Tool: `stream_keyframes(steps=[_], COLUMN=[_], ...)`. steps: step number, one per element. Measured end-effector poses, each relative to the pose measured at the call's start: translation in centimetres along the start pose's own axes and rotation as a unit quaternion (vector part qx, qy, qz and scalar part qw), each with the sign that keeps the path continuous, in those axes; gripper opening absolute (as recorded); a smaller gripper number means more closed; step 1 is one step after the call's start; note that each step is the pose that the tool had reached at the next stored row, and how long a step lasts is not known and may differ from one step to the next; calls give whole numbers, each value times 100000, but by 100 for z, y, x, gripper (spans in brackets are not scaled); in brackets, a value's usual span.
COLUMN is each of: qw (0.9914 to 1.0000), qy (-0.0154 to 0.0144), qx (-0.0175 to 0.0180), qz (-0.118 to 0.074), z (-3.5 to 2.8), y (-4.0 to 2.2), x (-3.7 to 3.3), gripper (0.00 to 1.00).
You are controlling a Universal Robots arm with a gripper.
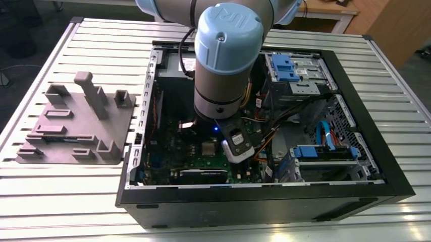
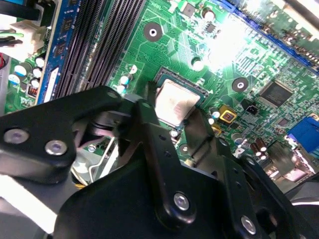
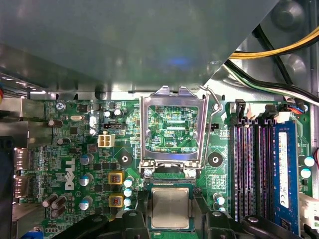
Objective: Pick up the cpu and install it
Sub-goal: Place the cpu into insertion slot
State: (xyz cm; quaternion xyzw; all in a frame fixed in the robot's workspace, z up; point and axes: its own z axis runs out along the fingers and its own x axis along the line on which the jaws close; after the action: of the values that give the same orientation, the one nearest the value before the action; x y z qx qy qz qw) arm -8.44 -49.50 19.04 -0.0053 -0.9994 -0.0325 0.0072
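Gripper [image 2: 174, 108] pinching cpu [image 2: 177, 101] by its sides, at mobo socket [image 3: 169, 186] (retention frame [image 3: 173, 127] flipped up), in PC case [image 1: 256, 206]

Robot arm [image 1: 225, 60] inside open computer case [image 1: 256, 206]; hand [image 1: 232, 147] just beside cpu [image 1: 209, 147]. Grey tray [image 1: 74, 126] at nine o'clock of the case, on slatted tabletop [image 1: 60, 201].

Soft, even light falls on the bench [image 1: 60, 201] in the exterior view; the arm [image 1: 225, 55] shades the inside of the computer case [image 1: 256, 206], where a small blue lamp [image 1: 215, 128] glows. In the second wrist view white glare burns out part of the motherboard [image 2: 169, 55] and the cpu [image 2: 175, 102] shines pale. In the first wrist view the metal wall [image 3: 124, 50] is dim.
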Motion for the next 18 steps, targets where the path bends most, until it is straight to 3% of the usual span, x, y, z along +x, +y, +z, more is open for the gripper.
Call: stream_keyframes(steps=[2,3,14,17,18], qw=[100000,100000,100000,100000,100000], qy=[2,-2,-4,5,1], qx=[8,5,-21,-14,-13], qz=[-1,0,0,1,-1], z=[0,0,1,0,0], y=[0,0,0,-1,-1], x=[0,0,-16,-16,-16], gripper=[47,53,53,51,45])
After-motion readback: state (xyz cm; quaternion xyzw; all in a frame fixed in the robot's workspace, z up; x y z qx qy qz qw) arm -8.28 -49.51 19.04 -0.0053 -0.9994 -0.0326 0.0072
